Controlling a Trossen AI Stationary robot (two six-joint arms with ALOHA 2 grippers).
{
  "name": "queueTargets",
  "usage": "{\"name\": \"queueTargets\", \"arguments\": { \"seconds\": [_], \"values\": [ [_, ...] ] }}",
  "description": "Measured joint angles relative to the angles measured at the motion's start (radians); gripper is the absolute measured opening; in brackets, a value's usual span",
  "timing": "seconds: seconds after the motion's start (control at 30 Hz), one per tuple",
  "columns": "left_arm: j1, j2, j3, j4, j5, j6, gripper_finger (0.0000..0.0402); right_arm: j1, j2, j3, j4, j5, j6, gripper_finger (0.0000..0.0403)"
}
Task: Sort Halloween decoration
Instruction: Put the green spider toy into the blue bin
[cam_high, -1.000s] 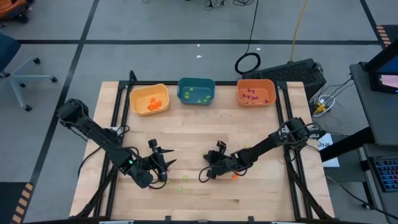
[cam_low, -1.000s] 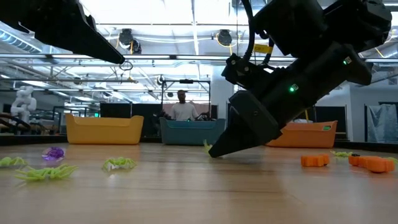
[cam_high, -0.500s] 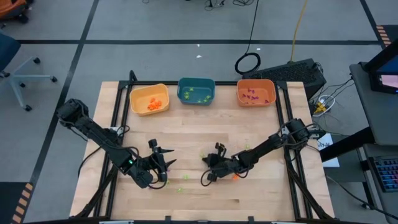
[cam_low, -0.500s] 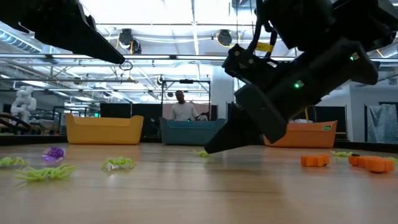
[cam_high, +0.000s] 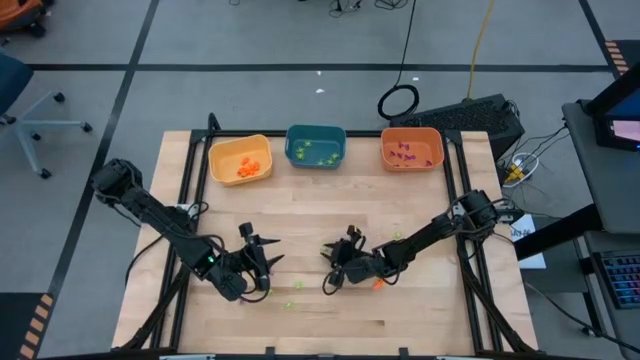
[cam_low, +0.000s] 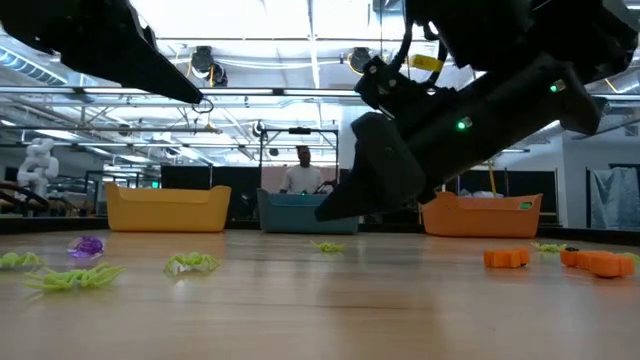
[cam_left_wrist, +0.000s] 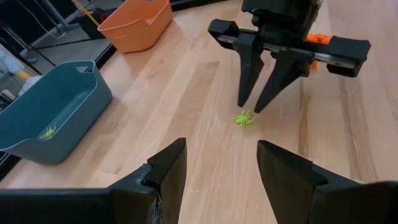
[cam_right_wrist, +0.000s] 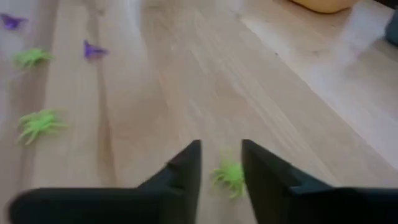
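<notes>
Fingers of the right end effector (cam_left_wrist: 254, 107) stand slightly parted, tips just above a light-green spider (cam_left_wrist: 243, 117) lying loose on the table (cam_high: 300, 215) near its middle. Left end effector (cam_high: 262, 262) hovers open nearby. More green and purple trinkets (cam_right_wrist: 37, 124) lie scattered; others fill the far bins (cam_high: 316, 146).

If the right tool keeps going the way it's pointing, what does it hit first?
Most likely the light-green spider lying on the tabletop just below the right tool, whose fingers stand parted over it; the gap left is hard to judge.
</notes>
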Motion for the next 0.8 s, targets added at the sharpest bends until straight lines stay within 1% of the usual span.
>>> {"name": "queueTargets", "arguments": {
  "seconds": [0.1, 0.23, 0.33, 0.4, 0.5, 0.6, 0.7, 0.8],
  "values": [
    [0.011, 0.000, 0.000, 0.001, 0.000, -0.007, 0.0193, -0.010, 0.006, 0.000, -0.005, 0.002, 0.023, 0.0153],
    [0.017, 0.000, 0.000, 0.004, 0.002, -0.006, 0.0193, -0.011, 0.015, 0.002, -0.003, 0.006, 0.012, 0.0233],
    [0.017, -0.001, 0.000, 0.021, 0.003, -0.003, 0.0193, -0.011, 0.038, 0.002, 0.008, 0.004, -0.012, 0.0277],
    [0.017, -0.001, 0.000, 0.027, 0.003, 0.002, 0.0193, -0.011, 0.059, 0.002, 0.016, 0.009, -0.017, 0.0293],
    [0.017, -0.001, 0.000, 0.026, 0.003, 0.001, 0.0193, -0.012, 0.082, 0.002, 0.040, 0.013, -0.010, 0.0299],
    [0.017, -0.001, 0.000, 0.026, 0.003, 0.001, 0.0193, -0.013, 0.084, 0.003, 0.033, 0.011, 0.010, 0.0288],
    [0.017, -0.001, 0.000, 0.027, 0.004, 0.002, 0.0193, -0.013, 0.084, 0.003, 0.034, 0.006, 0.008, 0.0260],
    [0.017, -0.001, 0.000, 0.026, 0.004, 0.001, 0.0193, -0.013, 0.084, 0.003, 0.028, 0.001, 0.009, 0.0222]
  ]
}}
